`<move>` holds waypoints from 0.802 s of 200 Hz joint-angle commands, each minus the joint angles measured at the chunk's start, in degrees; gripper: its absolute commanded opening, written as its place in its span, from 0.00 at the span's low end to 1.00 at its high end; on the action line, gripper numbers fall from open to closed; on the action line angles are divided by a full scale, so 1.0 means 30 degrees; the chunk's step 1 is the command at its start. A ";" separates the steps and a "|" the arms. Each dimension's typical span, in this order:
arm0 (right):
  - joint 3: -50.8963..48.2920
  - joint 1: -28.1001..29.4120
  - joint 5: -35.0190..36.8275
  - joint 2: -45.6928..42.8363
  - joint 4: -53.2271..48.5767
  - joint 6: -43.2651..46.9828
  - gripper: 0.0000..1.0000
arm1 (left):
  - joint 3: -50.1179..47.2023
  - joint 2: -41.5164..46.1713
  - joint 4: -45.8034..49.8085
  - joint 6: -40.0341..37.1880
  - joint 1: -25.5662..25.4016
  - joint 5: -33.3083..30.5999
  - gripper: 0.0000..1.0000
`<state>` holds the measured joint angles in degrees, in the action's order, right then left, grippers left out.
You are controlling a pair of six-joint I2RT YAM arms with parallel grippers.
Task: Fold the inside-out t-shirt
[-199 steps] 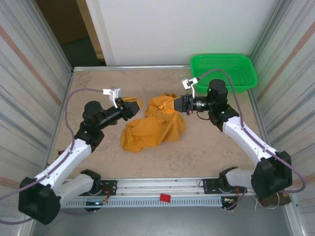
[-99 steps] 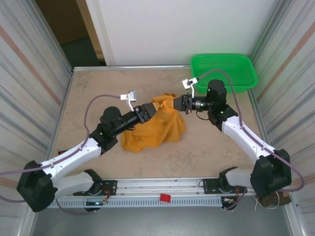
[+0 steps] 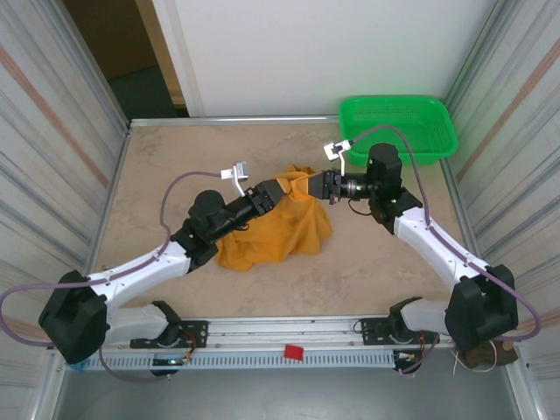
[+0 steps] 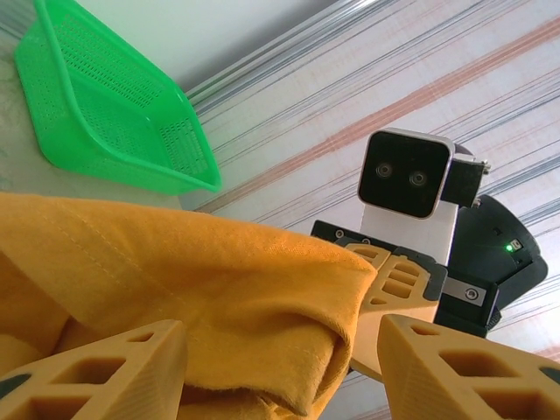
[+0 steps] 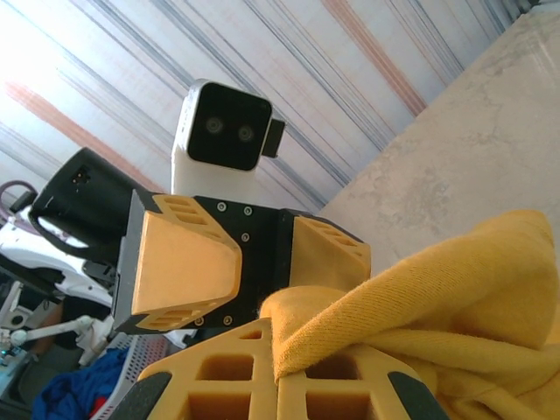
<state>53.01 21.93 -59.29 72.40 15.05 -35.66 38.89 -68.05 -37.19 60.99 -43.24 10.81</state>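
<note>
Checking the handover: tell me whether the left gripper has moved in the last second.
Yes. The left gripper has moved right, toward the green basket, and now reaches the t-shirt.

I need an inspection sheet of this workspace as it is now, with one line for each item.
Surface: beige marbled table.
Job's things: mustard-orange t-shirt, crumpled at the centre, not folded.
Clutter: green basket at the far right corner; small red item on the front rail.
Grippers: left gripper open, cloth edge between its fingers; right gripper shut on the t-shirt.
Cables: purple cables, one along each arm.
Surroundings: striped side walls, white back wall.
</note>
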 commanded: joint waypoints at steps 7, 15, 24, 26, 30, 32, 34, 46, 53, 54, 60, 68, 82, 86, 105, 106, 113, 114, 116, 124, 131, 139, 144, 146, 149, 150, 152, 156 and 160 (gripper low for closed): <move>-0.0152 -0.0188 0.0217 -0.0121 0.0591 -0.0360 0.00 | -0.0133 -0.0035 -0.0839 0.0244 -0.0246 -0.0452 0.59; -0.0123 -0.0181 0.0191 -0.0096 0.0636 -0.0387 0.00 | -0.0133 -0.0120 -0.0903 0.0251 -0.0306 -0.0439 0.60; -0.0123 -0.0162 0.0134 -0.0070 0.0681 -0.0417 0.00 | -0.0086 -0.0245 -0.0933 0.0247 -0.0374 -0.0455 0.60; -0.0123 -0.0155 0.0126 -0.0078 0.0693 -0.0440 0.00 | -0.0055 -0.0275 -0.0934 0.0246 -0.0379 -0.0465 0.60; -0.0123 -0.0162 0.0096 -0.0070 0.0711 -0.0447 0.00 | -0.0020 -0.0359 -0.0934 0.0225 -0.0411 -0.0442 0.60; -0.0123 -0.0141 0.0109 -0.0078 0.0722 -0.0469 0.00 | 0.0005 -0.0406 -0.0934 0.0233 -0.0410 -0.0440 0.60; -0.0144 -0.0150 0.0120 -0.0066 0.0747 -0.0475 0.00 | 0.0034 -0.0447 -0.0956 0.0228 -0.0410 -0.0417 0.60; -0.0167 -0.0135 0.0076 -0.0066 0.0778 -0.0534 0.00 | 0.0184 -0.0755 -0.1157 0.0185 -0.0423 -0.0354 0.59; -0.0188 -0.0133 0.0092 -0.0117 0.0779 -0.0535 0.00 | 0.0308 -0.0933 -0.1292 0.0177 -0.0414 -0.0394 0.57; -0.0199 -0.0133 0.0084 -0.0128 0.0782 -0.0535 0.00 | 0.0337 -0.0975 -0.1303 0.0177 -0.0426 -0.0402 0.57; -0.0236 -0.0126 0.0124 -0.0161 0.0775 -0.0535 0.00 | 0.0441 -0.1109 -0.1407 0.0134 -0.0431 -0.0429 0.55; -0.0310 -0.0111 0.0108 -0.0194 0.0776 -0.0535 0.00 | 0.0602 -0.1285 -0.1529 0.0039 -0.0432 -0.0449 0.50; -0.0450 -0.0133 0.0136 -0.0252 0.0757 -0.0510 0.00 | 0.0909 -0.1425 -0.1582 -0.0242 -0.0401 -0.0481 0.28; -0.0537 -0.0133 0.0176 -0.0275 0.0748 -0.0506 0.00 | 0.0996 -0.1460 -0.1593 -0.0301 -0.0387 -0.0522 0.22; -0.0914 -0.0196 0.0361 -0.0332 0.0618 -0.0376 0.14 | 0.1355 -0.1300 -0.1429 -0.0567 -0.0253 -0.0541 0.00; -0.0928 -0.0208 0.0394 -0.0338 0.0599 -0.0368 0.17 | 0.1373 -0.1276 -0.1401 -0.0576 -0.0229 -0.0534 0.00; -0.1093 -0.0291 0.0710 -0.0331 0.0425 -0.0281 0.38 | 0.1559 -0.1080 -0.1148 -0.0711 -0.0124 -0.0502 0.00; -0.1120 -0.0300 0.0744 -0.0338 0.0385 -0.0262 0.41 | 0.1592 -0.1048 -0.1099 -0.0736 -0.0106 -0.0499 0.00; -0.1178 -0.0322 0.0865 -0.0365 0.0319 -0.0211 0.45 | 0.1653 -0.1003 -0.1019 -0.0791 -0.0092 -0.0498 0.00; -0.1439 -0.0413 0.1228 -0.0384 0.0172 -0.0104 0.54 | 0.1987 -0.0716 -0.0541 -0.1053 -0.0023 -0.0410 0.00; -0.1716 -0.0495 0.1506 -0.0432 0.0182 -0.0096 0.58 | 0.2316 -0.0464 -0.0077 -0.1281 0.0083 -0.0289 0.00; -0.1968 -0.0543 0.1773 -0.0418 0.0201 -0.0081 0.59 | 0.2751 -0.0201 0.0491 -0.1549 0.0145 -0.0123 0.00; -0.2115 -0.0523 0.1921 -0.0404 0.0226 -0.0067 0.59 | 0.3077 -0.0065 0.0927 -0.1672 0.0187 0.0012 0.00; -0.2159 -0.0539 0.1979 -0.0403 0.0228 -0.0067 0.59 | 0.3218 -0.0018 0.1114 -0.1728 0.0201 0.0062 0.00; -0.2259 -0.0528 0.2045 -0.0389 0.0261 -0.0081 0.59 | 0.3428 0.0067 0.1362 -0.1815 0.0231 0.0195 0.00; -0.2290 -0.0521 0.2071 -0.0367 0.0288 -0.0089 0.59 | 0.3479 0.0096 0.1474 -0.1830 0.0247 0.0230 0.00; -0.2363 -0.0479 0.2112 -0.0357 0.0331 -0.0109 0.59 | 0.3627 0.0118 0.1668 -0.1877 0.0245 0.0270 0.00; -0.2471 -0.0441 0.2194 -0.0345 0.0419 -0.0152 0.60 | 0.3894 0.0185 0.1968 -0.1949 0.0289 0.0415 0.00; -0.2555 -0.0414 0.2273 -0.0312 0.0446 -0.0154 0.60 | 0.4140 0.0237 0.2216 -0.1988 0.0321 0.0558 0.00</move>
<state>47.24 20.75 -55.09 72.38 15.42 -36.01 45.67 -70.78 -34.79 58.33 -43.00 10.52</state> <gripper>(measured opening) 0.593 0.047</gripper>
